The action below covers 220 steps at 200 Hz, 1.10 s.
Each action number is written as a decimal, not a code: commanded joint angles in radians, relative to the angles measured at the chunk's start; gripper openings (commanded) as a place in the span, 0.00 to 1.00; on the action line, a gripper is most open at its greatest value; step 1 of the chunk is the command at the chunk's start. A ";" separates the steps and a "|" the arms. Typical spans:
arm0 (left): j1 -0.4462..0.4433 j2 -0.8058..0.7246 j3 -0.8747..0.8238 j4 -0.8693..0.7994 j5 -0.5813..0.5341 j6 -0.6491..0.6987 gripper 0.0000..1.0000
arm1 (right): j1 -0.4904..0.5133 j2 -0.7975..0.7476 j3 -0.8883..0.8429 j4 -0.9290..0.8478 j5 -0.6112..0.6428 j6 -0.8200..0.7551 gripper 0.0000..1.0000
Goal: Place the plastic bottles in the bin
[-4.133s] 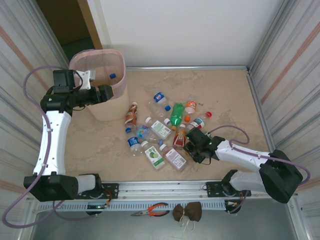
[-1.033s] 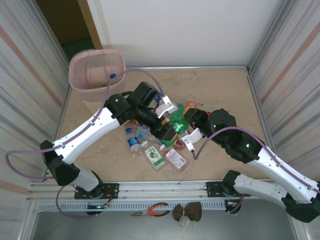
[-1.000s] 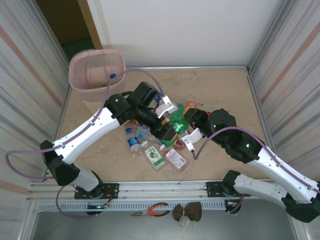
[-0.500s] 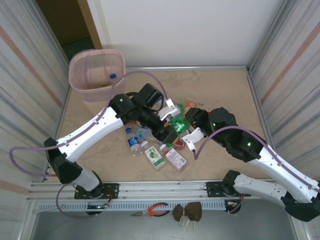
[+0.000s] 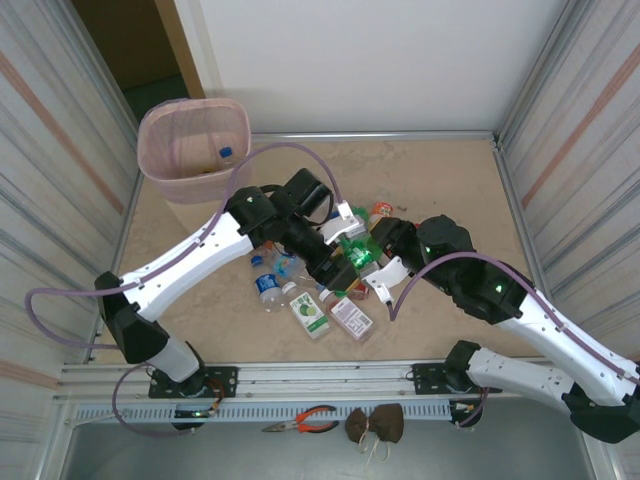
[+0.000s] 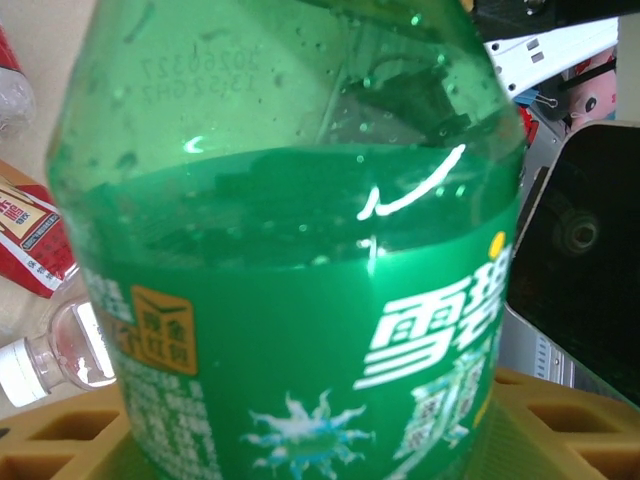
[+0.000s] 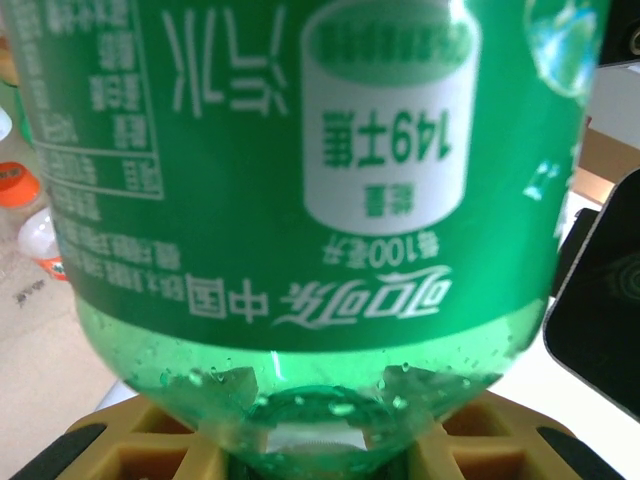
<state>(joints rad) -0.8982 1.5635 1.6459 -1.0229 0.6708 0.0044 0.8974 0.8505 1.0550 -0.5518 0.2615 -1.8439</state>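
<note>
A green bottle (image 5: 357, 250) hangs above the pile of plastic bottles, between both grippers. My left gripper (image 5: 343, 257) comes from the left, its yellow pads (image 6: 70, 430) still open on either side of the labelled body (image 6: 300, 300). My right gripper (image 5: 373, 256) grips the bottle's base (image 7: 320, 420) from the right. Several other bottles lie below, among them a blue-labelled one (image 5: 267, 288), a green-labelled one (image 5: 312, 313) and a red one (image 5: 350, 318). The pink bin (image 5: 150, 125) stands at the far left with a blue-capped bottle (image 5: 225, 153) inside.
Corrugated metal walls (image 5: 570, 150) close in the table on the left and right, and a white wall stands at the back. Pliers (image 5: 300, 420) and a brown bundle (image 5: 375, 425) lie on the front rail. Bare table lies at the far right.
The left arm swung from the bin to the middle. The right arm lifted the green bottle off the table. In the last half second the left gripper edged slightly right onto the bottle.
</note>
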 commanded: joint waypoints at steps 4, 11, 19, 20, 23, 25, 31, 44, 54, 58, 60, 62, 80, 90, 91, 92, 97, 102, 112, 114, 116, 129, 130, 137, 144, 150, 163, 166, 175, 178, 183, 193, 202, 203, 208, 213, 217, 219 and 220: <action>-0.012 0.012 0.028 -0.027 0.036 0.029 0.68 | 0.008 -0.004 0.037 0.006 0.007 0.018 0.00; -0.012 0.012 0.028 -0.027 0.042 0.030 0.68 | 0.008 -0.004 0.037 0.004 0.006 0.018 0.00; -0.013 0.012 0.026 -0.026 0.046 0.032 0.68 | 0.009 -0.006 0.035 0.003 0.005 0.017 0.00; -0.012 0.012 0.026 -0.026 0.046 0.032 0.68 | 0.009 -0.005 0.036 0.003 0.005 0.017 0.00; -0.012 0.012 0.025 -0.027 0.047 0.031 0.68 | 0.009 -0.005 0.036 0.002 0.004 0.018 0.00; -0.013 0.012 0.025 -0.027 0.048 0.032 0.68 | 0.009 -0.006 0.036 0.002 0.003 0.018 0.00; -0.014 0.012 0.025 -0.025 0.050 0.034 0.69 | 0.010 -0.007 0.037 0.002 0.001 0.020 0.00; -0.014 0.013 0.022 -0.023 0.061 0.035 0.69 | 0.010 -0.008 0.036 0.001 -0.001 0.019 0.00; -0.014 0.016 0.022 -0.023 0.068 0.038 0.68 | 0.011 -0.010 0.034 0.001 -0.001 0.019 0.00; -0.014 0.017 0.021 -0.023 0.069 0.039 0.67 | 0.011 -0.010 0.034 0.001 -0.001 0.019 0.00; -0.014 0.018 0.020 -0.023 0.071 0.039 0.67 | 0.011 -0.010 0.035 0.001 -0.001 0.020 0.00; -0.014 0.018 0.020 -0.024 0.071 0.040 0.66 | 0.011 -0.010 0.036 0.001 -0.001 0.019 0.00; -0.016 0.020 0.018 -0.024 0.072 0.044 0.63 | 0.011 -0.010 0.035 0.000 0.001 0.020 0.00; -0.016 0.020 0.018 -0.022 0.073 0.045 0.60 | 0.011 -0.010 0.036 -0.004 -0.001 0.022 0.00; -0.015 0.020 0.017 -0.022 0.073 0.045 0.60 | 0.010 -0.010 0.036 -0.005 -0.001 0.022 0.00; -0.015 0.021 0.017 -0.022 0.073 0.045 0.60 | 0.010 -0.010 0.036 -0.005 -0.001 0.023 0.00; -0.015 0.020 0.018 -0.022 0.073 0.046 0.59 | 0.011 -0.010 0.037 -0.007 -0.001 0.022 0.00; -0.016 0.018 0.018 -0.022 0.072 0.046 0.58 | 0.010 -0.011 0.037 -0.010 -0.001 0.024 0.00; -0.016 0.017 0.017 -0.019 0.071 0.046 0.55 | 0.011 -0.013 0.037 -0.012 -0.002 0.025 0.00; -0.015 0.017 0.017 -0.019 0.070 0.046 0.55 | 0.011 -0.013 0.037 -0.013 -0.002 0.024 0.00; -0.015 0.015 0.017 -0.018 0.070 0.047 0.55 | 0.011 -0.014 0.037 -0.013 -0.003 0.026 0.00; -0.016 0.013 0.015 -0.014 0.063 0.049 0.54 | 0.011 -0.020 0.035 -0.015 -0.008 0.025 0.04; -0.016 0.012 0.016 -0.014 0.063 0.048 0.54 | 0.011 -0.019 0.035 -0.015 -0.008 0.025 0.05; -0.015 0.009 0.014 -0.013 0.058 0.048 0.54 | 0.011 -0.021 0.034 -0.013 -0.011 0.024 0.10; -0.015 0.008 0.013 -0.011 0.053 0.050 0.54 | 0.011 -0.024 0.034 -0.013 -0.015 0.024 0.18; -0.015 0.006 0.012 -0.011 0.050 0.050 0.54 | 0.011 -0.029 0.033 -0.013 -0.019 0.024 0.24; -0.016 0.000 0.012 -0.009 0.040 0.049 0.54 | 0.011 -0.040 0.029 -0.013 -0.029 0.024 0.35; -0.015 0.001 0.010 -0.009 0.038 0.050 0.54 | 0.011 -0.043 0.028 -0.013 -0.032 0.024 0.37; -0.016 -0.005 0.008 -0.005 0.031 0.051 0.54 | 0.012 -0.051 0.024 -0.020 -0.038 0.024 0.43; -0.016 -0.006 0.007 -0.005 0.028 0.051 0.54 | 0.013 -0.055 0.024 -0.024 -0.040 0.024 0.44; -0.015 -0.007 0.007 -0.004 0.025 0.051 0.54 | 0.012 -0.061 0.023 -0.029 -0.041 0.024 0.46; -0.015 -0.011 0.006 -0.002 0.016 0.052 0.54 | 0.014 -0.072 0.020 -0.033 -0.042 0.024 0.50; -0.016 -0.012 0.007 -0.003 0.010 0.052 0.54 | 0.014 -0.081 0.016 -0.033 -0.041 0.029 0.55; -0.016 -0.012 0.006 -0.002 0.010 0.053 0.54 | 0.015 -0.081 0.016 -0.033 -0.041 0.030 0.55; -0.015 -0.013 0.005 -0.001 0.006 0.054 0.54 | 0.014 -0.087 0.016 -0.033 -0.039 0.034 0.57; -0.015 -0.013 0.002 0.002 0.003 0.054 0.54 | 0.014 -0.092 0.016 -0.036 -0.039 0.038 0.59; -0.015 -0.014 0.000 0.004 0.001 0.052 0.54 | 0.015 -0.096 0.017 -0.039 -0.038 0.040 0.61; -0.015 -0.014 0.000 0.006 0.000 0.054 0.54 | 0.015 -0.098 0.017 -0.042 -0.038 0.042 0.61; -0.015 -0.014 -0.001 0.007 -0.001 0.053 0.54 | 0.015 -0.099 0.016 -0.043 -0.038 0.043 0.62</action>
<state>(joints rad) -0.9054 1.5784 1.6455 -1.0210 0.6819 0.0311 0.9039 0.7834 1.0569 -0.5785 0.2314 -1.8320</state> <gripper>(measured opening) 0.579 0.580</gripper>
